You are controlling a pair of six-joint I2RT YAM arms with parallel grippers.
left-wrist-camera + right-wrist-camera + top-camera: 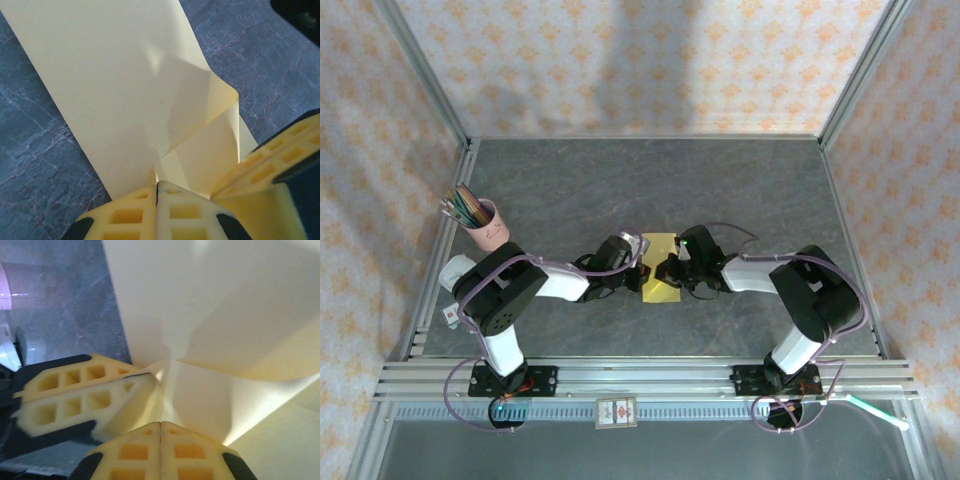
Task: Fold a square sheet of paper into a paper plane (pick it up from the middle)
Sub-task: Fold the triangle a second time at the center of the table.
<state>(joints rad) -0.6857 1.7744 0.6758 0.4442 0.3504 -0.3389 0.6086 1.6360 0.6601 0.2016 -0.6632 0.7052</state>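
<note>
At 9 and 3 o'clock, your left hand [157, 189] and right hand [161, 427] pinch the square sheet of paper [110, 85]; pull apart and it could tear.

The square sheet of paper [110, 90] is shown as thin, smooth, matt yellow paper. The table [620, 180] is surfaced in dark, veined, matt stone-like material. The fingers [180, 215] are moulded in pale, cellular plastic.

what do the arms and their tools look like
The left arm and right arm are built of chunky black and white segments, with thin purple cables looping alongside. The left tool and right tool each carry pale yellow fingers moulded with a grid of square pockets.
</note>
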